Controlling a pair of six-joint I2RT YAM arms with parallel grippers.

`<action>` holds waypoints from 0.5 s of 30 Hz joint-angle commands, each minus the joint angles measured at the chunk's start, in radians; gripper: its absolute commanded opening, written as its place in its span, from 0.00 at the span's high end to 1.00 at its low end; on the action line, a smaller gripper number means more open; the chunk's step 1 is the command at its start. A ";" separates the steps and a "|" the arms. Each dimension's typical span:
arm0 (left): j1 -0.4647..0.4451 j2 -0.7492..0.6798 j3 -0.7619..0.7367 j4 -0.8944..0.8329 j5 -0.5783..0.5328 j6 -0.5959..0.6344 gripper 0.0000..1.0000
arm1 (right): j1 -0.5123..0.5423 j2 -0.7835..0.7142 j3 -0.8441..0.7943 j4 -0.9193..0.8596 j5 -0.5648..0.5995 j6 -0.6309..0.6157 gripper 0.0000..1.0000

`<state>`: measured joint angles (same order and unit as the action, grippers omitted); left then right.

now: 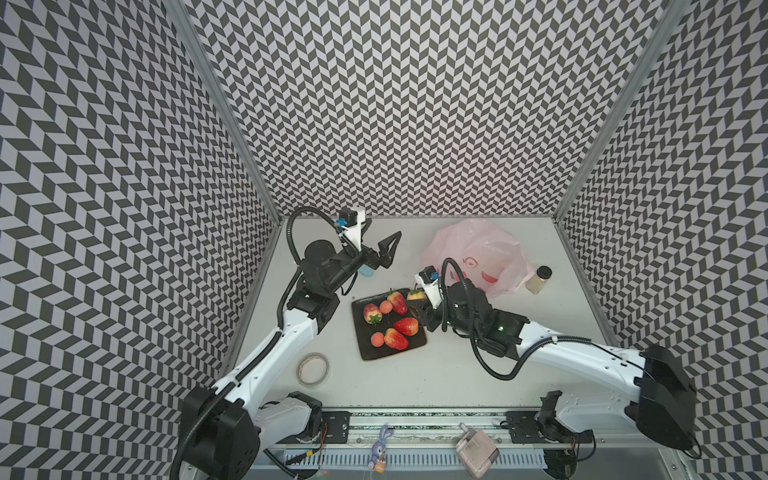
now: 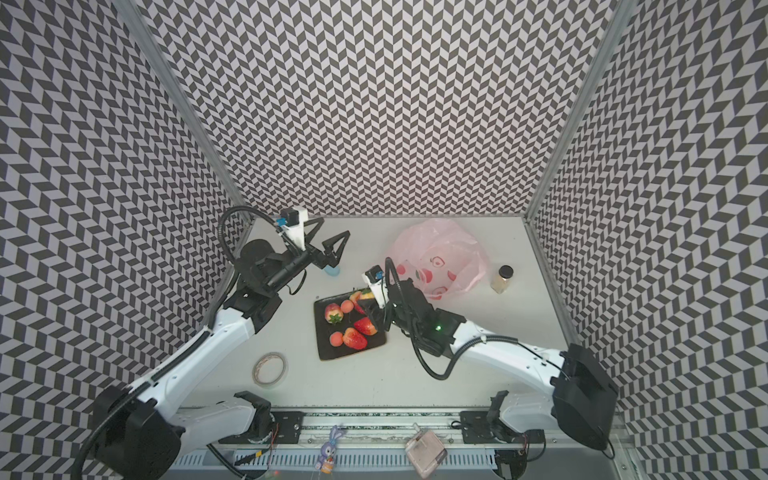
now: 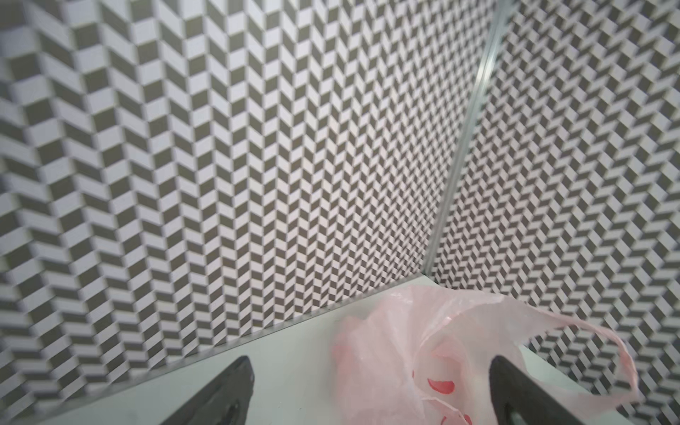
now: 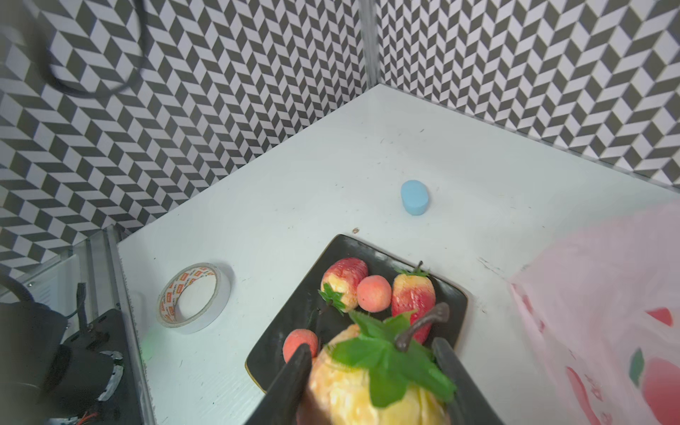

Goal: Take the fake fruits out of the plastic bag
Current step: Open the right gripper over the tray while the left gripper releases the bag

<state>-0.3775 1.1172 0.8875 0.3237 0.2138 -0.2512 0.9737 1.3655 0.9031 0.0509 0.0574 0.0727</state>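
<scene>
Right gripper (image 4: 369, 353) pinches a yellowish strawberry (image 4: 349, 390) over the dark plate (image 4: 368, 250), probably to drop it there; left gripper (image 2: 334, 227) hangs wide open, empty.

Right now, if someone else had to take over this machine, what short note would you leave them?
Left gripper: open and empty, pointing toward the plastic bag without touching it.
Right gripper: shut on a yellowish strawberry, over an edge of the dark plate.
Done: four strawberries and two peach balls lie on the plate.
Left: set the held strawberry down, then check the bag; I cannot tell whether any fruit is inside.
</scene>
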 commanded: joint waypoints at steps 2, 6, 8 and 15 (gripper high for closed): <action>0.016 -0.088 -0.092 -0.218 -0.371 -0.264 0.02 | 0.043 0.150 0.093 0.102 0.000 -0.069 0.60; 0.018 -0.197 -0.204 -0.270 -0.512 -0.394 0.04 | 0.073 0.306 0.175 0.116 0.036 -0.062 0.60; 0.019 -0.243 -0.241 -0.295 -0.543 -0.421 0.05 | 0.088 0.360 0.192 0.143 0.050 -0.055 0.60; 0.023 -0.311 -0.286 -0.356 -0.591 -0.431 0.05 | 0.101 0.465 0.168 0.209 0.132 -0.012 0.58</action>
<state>-0.3595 0.8299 0.6113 0.0025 -0.3077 -0.6395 1.0714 1.8099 1.0752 0.1650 0.1280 0.0444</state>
